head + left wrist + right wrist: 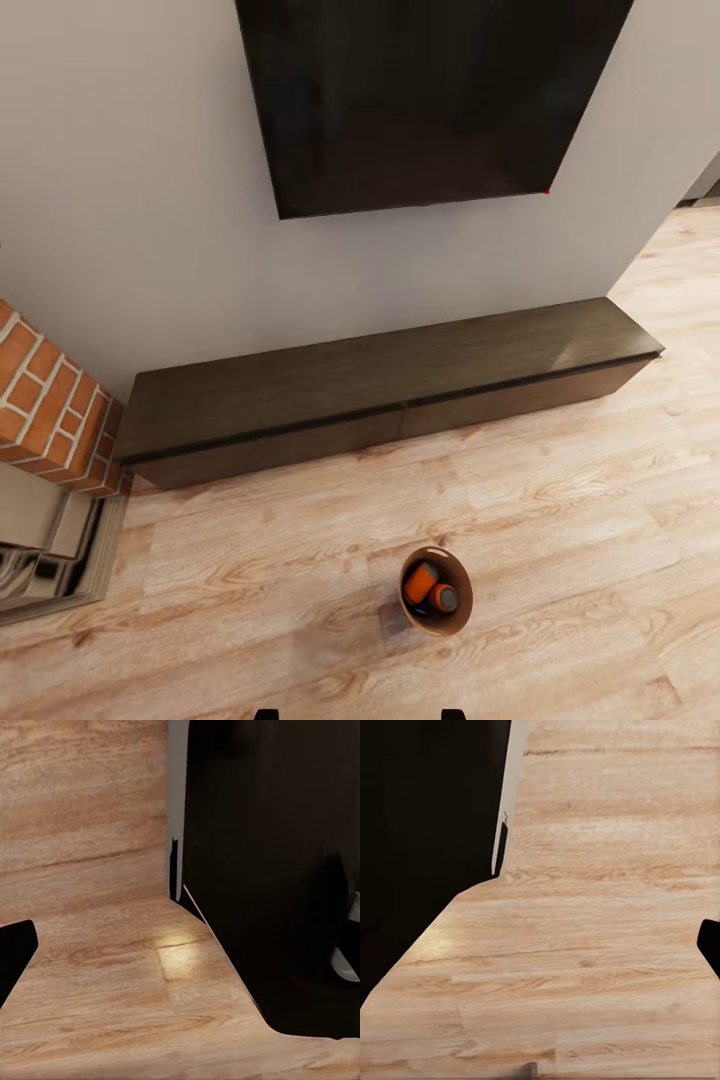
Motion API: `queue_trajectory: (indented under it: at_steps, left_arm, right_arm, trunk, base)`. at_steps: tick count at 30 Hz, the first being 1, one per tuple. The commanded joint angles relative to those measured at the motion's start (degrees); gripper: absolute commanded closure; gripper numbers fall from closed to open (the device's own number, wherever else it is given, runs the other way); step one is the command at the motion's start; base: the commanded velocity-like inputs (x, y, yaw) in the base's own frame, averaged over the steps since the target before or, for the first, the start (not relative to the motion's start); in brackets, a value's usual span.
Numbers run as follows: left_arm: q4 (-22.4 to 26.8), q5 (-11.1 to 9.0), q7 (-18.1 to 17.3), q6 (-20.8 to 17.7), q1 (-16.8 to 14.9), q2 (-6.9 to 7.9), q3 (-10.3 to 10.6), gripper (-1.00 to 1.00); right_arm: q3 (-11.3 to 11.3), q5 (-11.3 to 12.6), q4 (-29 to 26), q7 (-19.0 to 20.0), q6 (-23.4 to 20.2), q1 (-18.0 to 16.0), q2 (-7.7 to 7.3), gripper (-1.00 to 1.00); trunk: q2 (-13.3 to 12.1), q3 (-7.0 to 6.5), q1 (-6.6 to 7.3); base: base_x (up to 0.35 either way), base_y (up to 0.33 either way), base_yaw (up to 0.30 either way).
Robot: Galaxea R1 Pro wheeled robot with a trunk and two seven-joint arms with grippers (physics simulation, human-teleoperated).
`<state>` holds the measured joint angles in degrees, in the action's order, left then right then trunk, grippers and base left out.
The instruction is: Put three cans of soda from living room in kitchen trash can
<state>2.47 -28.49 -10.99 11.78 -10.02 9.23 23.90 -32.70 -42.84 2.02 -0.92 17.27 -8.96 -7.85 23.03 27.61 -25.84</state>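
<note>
Pale, grained wood floor (560, 520) spreads beneath me. On it stands the round tapered tash can (437, 590), copper-brown inside, holding two orange soda cans (421, 582) with grey tops; something blue peeks beside them. Behind it runs the long dark low cabinet (390, 385), beneath a glossy black television (420, 95), beside red brick (50, 400). Whether my end effectors are spread or closed, I cannot tell.

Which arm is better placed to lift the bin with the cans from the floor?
Right, probably. In the head view the bin stands almost straight ahead of the right arm tip at the lower edge; the left arm tip lies farther to the side.
</note>
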Motion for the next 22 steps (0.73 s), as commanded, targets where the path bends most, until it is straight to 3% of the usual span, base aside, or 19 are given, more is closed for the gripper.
queue_trajectory:
  at_steps: [1,22]
  left_arm:
    - [0.0,0.0,0.0,0.0,0.0,0.0,0.0,-1.0]
    - [0.0,-0.01,-0.03,-0.01,0.0,-0.02,0.09,-1.0]
  right_arm:
    - [-0.02,0.03,0.02,0.01,-0.03,0.0,0.01,-1.0]
    - [-0.08,0.1,0.09,0.04,-0.11,0.0,0.38,-1.0]
  trunk:
    - [0.0,0.0,0.0]
    - [0.0,0.0,0.0]
  base:
    - [0.0,0.0,0.0]
    - [0.0,0.0,0.0]
